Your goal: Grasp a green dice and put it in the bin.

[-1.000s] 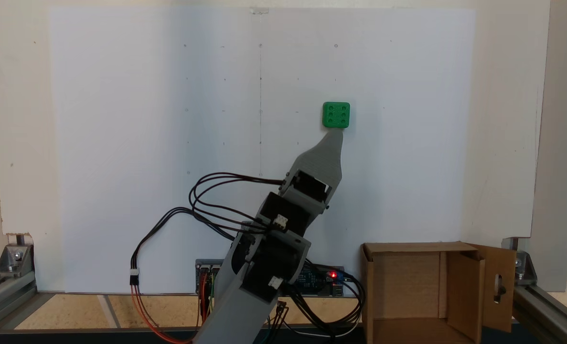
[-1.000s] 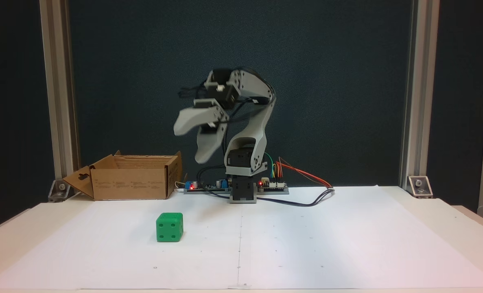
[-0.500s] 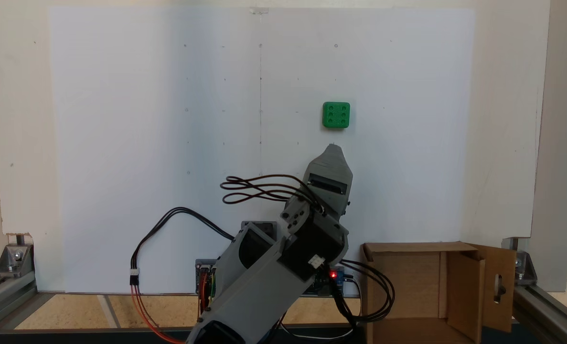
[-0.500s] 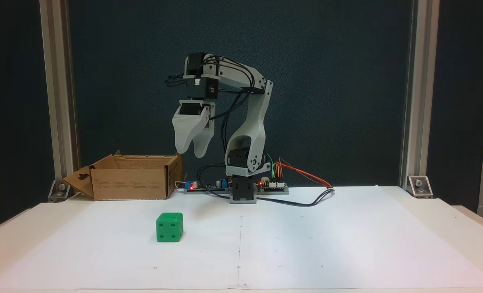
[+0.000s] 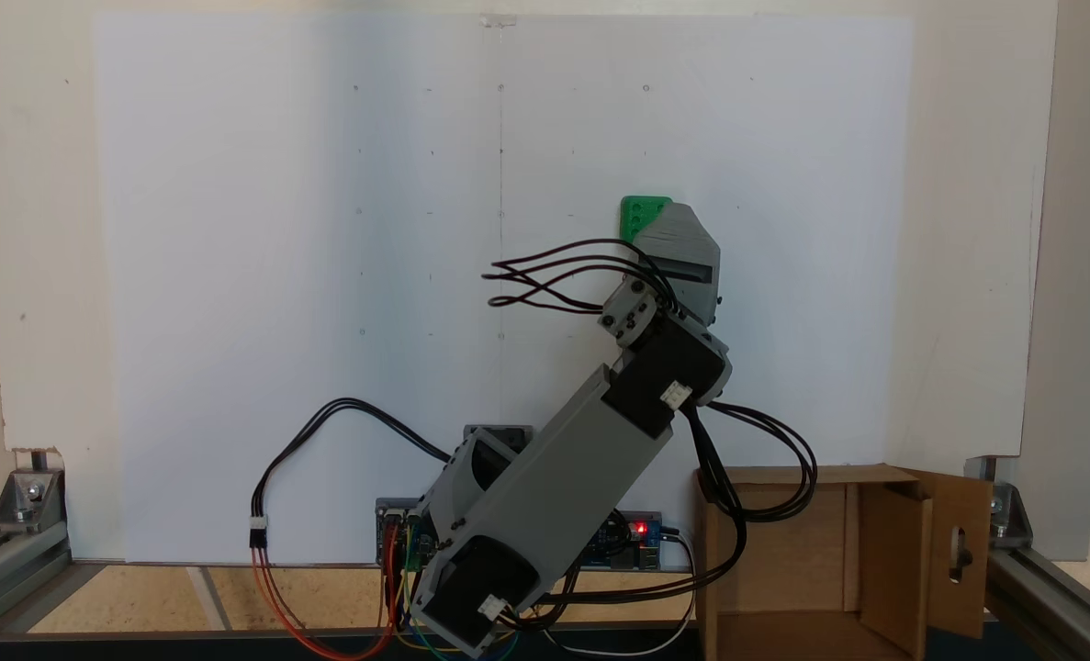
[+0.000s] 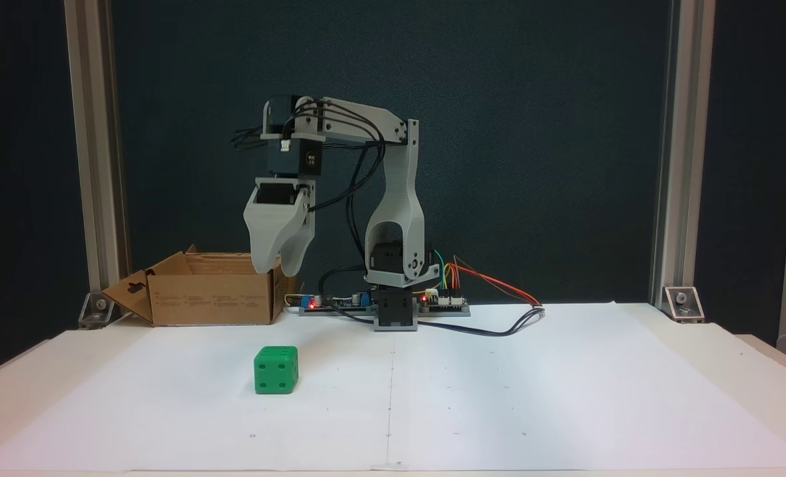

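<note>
The gripper (image 6: pixel 278 270) is held high above the white paper sheet (image 6: pixel 498 397), pointed downward. Its two jaws are seen nearly overlapping, so how far they are parted cannot be told; nothing is held between them. The green dice (image 6: pixel 276 370) is found below the claw and nearer the front camera, resting on the sheet, untouched. In the fixed view from above, the dice (image 5: pixel 638 213) is partly covered by the claw. The bin (image 6: pixel 214 291) is placed just beside and behind the claw, open upward, presumably so that a short swing suffices for release.
</note>
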Controlling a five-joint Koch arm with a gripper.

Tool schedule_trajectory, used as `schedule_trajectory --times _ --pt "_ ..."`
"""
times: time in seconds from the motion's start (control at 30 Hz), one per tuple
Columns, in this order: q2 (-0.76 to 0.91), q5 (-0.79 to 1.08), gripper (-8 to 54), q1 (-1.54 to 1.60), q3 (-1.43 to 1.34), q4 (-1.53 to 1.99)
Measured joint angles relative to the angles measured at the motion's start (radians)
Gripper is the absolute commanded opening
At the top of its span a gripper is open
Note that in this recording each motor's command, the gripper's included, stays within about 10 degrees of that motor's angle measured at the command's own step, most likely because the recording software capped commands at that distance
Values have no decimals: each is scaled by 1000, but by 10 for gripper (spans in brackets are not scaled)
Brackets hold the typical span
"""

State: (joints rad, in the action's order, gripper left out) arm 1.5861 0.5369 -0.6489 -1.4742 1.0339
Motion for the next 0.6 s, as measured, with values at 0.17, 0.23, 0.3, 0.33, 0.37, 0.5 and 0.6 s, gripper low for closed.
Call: schedule_trajectory --times 0.17,0.23,0.3,0.33,0.37,0.5,0.6 --pt "-17 6 479 12 0 -6" --pt "-37 6 479 17 0 -6" --pt "-35 6 479 20 0 -8" --pt "-35 6 479 23 3 -11" --pt "-41 6 479 26 0 -14" --pt "-69 6 478 34 0 -32" --pt "-94 6 478 38 0 -34"
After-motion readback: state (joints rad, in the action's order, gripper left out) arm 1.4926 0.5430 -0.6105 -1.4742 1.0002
